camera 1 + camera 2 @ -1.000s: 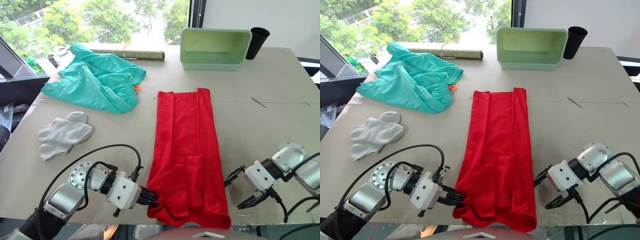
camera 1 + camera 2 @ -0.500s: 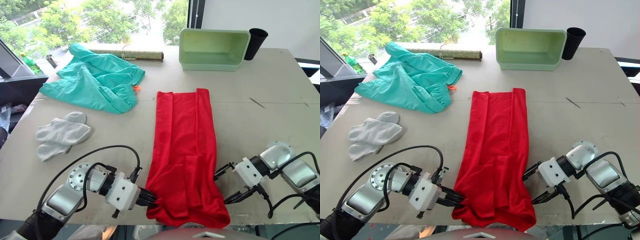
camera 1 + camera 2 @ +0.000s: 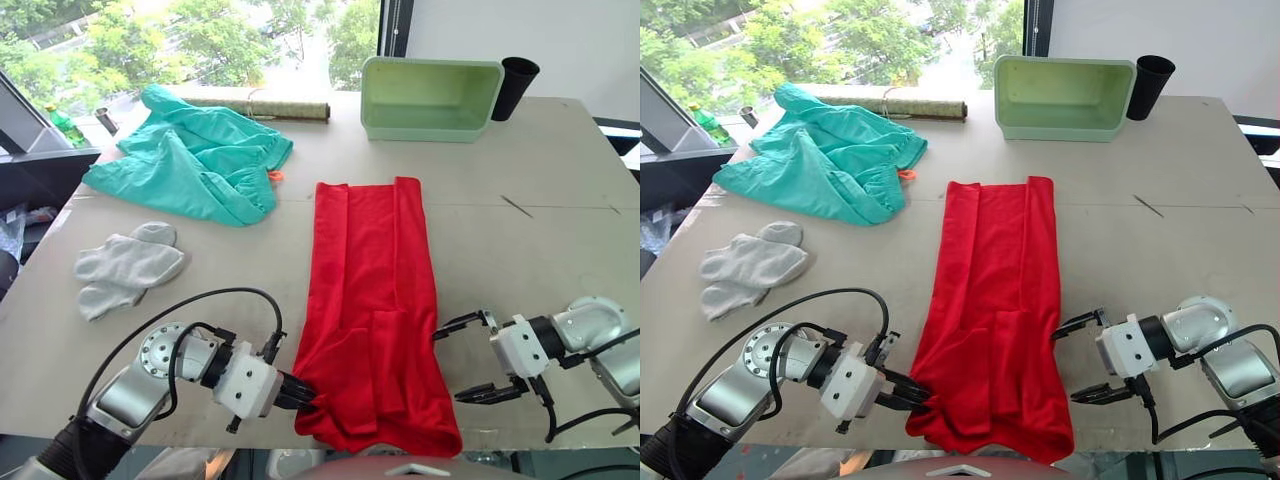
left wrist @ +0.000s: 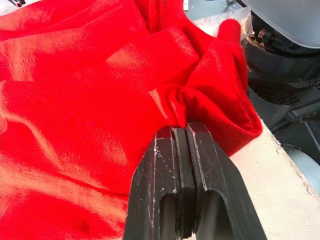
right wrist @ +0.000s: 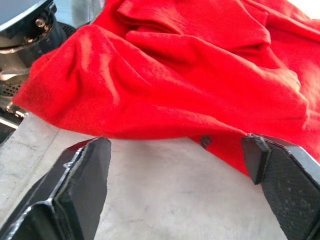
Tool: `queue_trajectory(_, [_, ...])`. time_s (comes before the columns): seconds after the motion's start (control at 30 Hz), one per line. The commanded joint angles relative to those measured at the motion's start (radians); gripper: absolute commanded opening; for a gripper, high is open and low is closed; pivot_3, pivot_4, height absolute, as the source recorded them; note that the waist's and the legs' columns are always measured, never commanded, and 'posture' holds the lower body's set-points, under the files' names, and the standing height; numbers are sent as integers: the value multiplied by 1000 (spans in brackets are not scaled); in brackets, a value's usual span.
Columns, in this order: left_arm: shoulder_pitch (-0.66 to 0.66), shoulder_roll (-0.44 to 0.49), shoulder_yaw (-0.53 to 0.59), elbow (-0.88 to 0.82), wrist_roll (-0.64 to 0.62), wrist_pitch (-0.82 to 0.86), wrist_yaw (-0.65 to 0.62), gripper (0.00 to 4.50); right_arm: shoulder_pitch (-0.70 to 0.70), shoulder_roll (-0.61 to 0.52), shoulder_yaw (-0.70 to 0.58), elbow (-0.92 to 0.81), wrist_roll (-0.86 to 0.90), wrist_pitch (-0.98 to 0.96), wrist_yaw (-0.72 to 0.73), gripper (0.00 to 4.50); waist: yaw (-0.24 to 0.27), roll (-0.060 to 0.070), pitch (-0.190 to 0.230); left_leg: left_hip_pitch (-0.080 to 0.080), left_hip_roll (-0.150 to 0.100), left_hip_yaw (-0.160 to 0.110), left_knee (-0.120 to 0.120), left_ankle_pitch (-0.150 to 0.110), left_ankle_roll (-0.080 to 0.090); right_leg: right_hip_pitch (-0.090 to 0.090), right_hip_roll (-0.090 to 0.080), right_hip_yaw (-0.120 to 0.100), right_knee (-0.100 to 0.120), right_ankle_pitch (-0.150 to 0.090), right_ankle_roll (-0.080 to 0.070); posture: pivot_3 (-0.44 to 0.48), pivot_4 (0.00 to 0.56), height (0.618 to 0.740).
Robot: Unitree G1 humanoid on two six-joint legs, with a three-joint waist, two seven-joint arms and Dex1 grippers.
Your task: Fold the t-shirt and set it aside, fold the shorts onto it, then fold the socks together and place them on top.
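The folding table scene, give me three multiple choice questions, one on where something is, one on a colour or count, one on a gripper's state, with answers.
1. Where do the socks lie?
A. on the robot's left side of the t-shirt
B. inside the green bin
C. on top of the shorts

2. What colour is the cup beside the bin?
A. white
B. black
C. orange

3. What is the left gripper doing?
A. hanging open above the socks
B. shut on the t-shirt's near corner
C. holding the shorts

Answers:
1. A: they rest on bare table, apart from the shorts.
2. B: it stands dark at the bin's right end.
3. B: red cloth is pinched between its fingers, while the right gripper is open beside the hem.
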Motion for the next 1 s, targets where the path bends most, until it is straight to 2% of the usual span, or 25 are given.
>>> queue_trajectory(0.03, [-1,-4,2,-17,2,-3,-1,0,-9,29,29,-3,-53,-84,-13,4479,0,0,0,0,0,0,0,0,0,0,0,0,0,0,0,0,150,740])
queue_trajectory(0.33, [-14,2,13,-9,0,1,-3,0,-47,89,79,25,-73,-161,-29,4479,-1,0,0,0,0,0,0,0,0,0,1,0,0,0,0,0,150,740])
queue_trajectory(0.37, [-15,3,14,-8,-1,2,-3,0,-50,93,81,23,-67,-160,-32,3966,-1,0,0,0,0,0,0,0,0,0,1,0,0,0,0,0,150,740])
queue_trajectory(0.4, [-15,4,16,-9,-2,4,-2,0,-51,96,80,19,-63,-156,-36,3732,0,0,0,0,0,0,0,0,0,0,1,0,0,0,0,0,150,740])
queue_trajectory(0.43, [-14,4,16,-9,-2,4,-1,0,-52,96,79,18,-64,-161,-39,3183,0,0,0,0,0,0,0,0,0,0,1,0,0,0,0,0,150,740])
queue_trajectory(0.5, [-15,4,16,-7,-1,4,-2,0,-35,79,73,10,-59,-174,-33,2533,0,0,0,0,0,0,0,0,0,0,1,0,0,0,0,0,150,740])
queue_trajectory(1.0, [-43,-3,13,44,9,-17,-14,0,20,34,100,-23,-44,-193,-11,2533,0,0,0,0,0,0,0,0,0,0,0,0,0,0,0,0,150,740])
